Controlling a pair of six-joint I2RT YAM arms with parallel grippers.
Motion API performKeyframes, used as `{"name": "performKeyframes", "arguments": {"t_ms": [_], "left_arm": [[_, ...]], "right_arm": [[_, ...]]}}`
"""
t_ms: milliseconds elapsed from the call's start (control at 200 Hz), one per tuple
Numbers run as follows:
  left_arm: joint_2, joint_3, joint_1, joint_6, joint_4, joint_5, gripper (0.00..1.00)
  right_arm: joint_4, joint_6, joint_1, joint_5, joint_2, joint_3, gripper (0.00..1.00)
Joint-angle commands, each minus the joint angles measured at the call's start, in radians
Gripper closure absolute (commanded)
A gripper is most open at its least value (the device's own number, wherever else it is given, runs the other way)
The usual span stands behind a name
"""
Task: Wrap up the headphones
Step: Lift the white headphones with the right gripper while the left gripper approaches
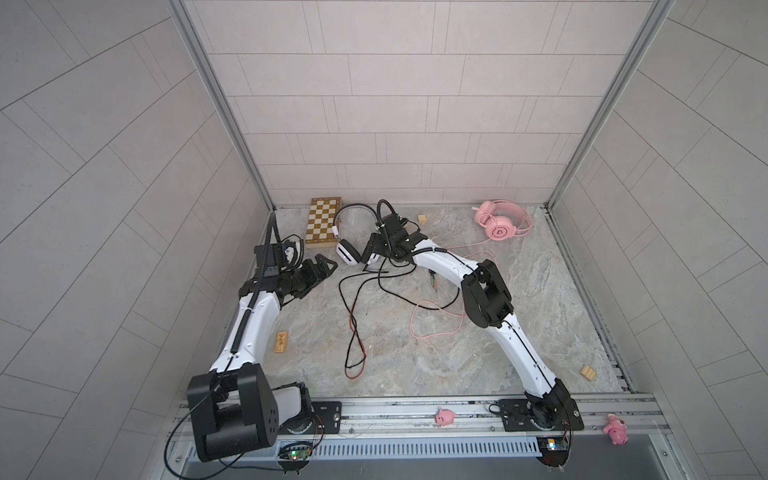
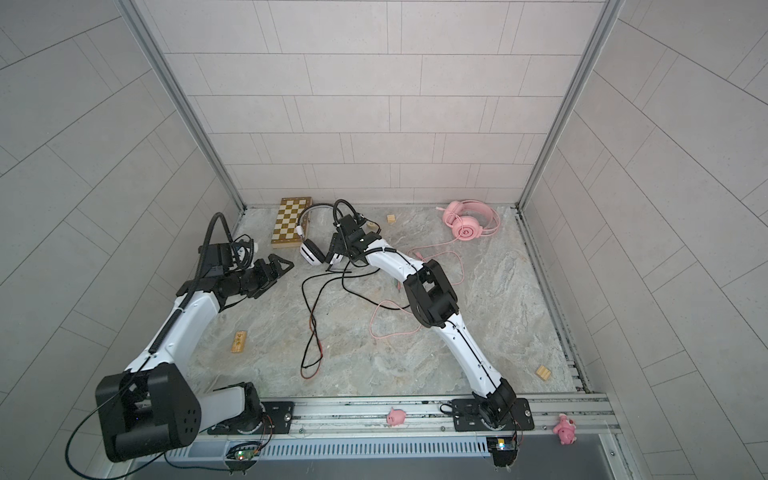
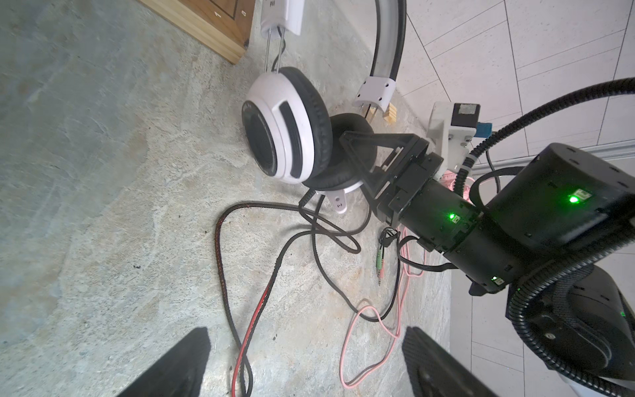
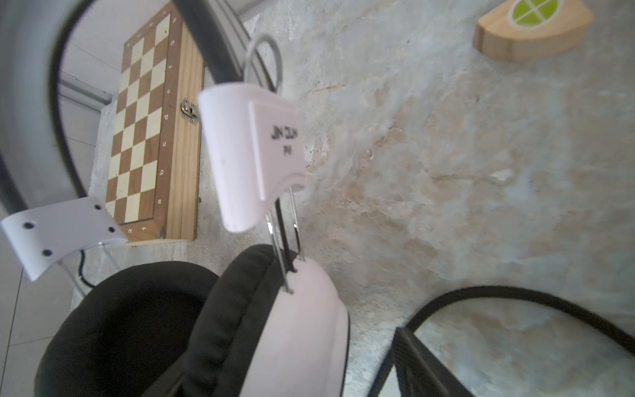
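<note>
White headphones (image 1: 348,252) run near-to-far, headband far, cups near. Right tool (image 1: 372,254), jaws wide, gripping nothing, straddles the right cup (image 3: 347,128); left tool (image 1: 326,264) gapes empty to their left.

"jin dun" on white headphones (image 4: 261,147), "1" on chessboard (image 4: 144,137)

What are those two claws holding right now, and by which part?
The left gripper is open and empty. The right gripper sits at one black-padded ear cup of the white, black-striped headset; whether it grips cannot be told.
</note>
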Motion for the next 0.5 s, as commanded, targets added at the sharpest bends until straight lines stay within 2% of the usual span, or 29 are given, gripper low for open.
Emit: {"name": "performKeyframes", "arguments": {"t_ms": [0,140,385,495], "left_arm": [[-0.009,-0.011,0.005,-0.002,0.003,0.001,0.06],[-0.008,-0.010,0.004,0.000,0.003,0.000,0.06],[-0.004,-0.013,0.006,0.001,0.001,-0.007,0.06],[-0.001,-0.013,0.004,0.002,0.000,-0.007,0.06]], "right_arm": [[-0.136,-0.084,-0.005,0.009,-0.005,-0.027,0.22],[-0.126,-0.095,0.003,0.014,0.005,-0.021,0.22],[-0.106,-0.091,0.039,-0.002,0.045,0.015,0.33],[-0.100,-0.106,0.043,-0.005,0.036,0.012,0.53]]}}
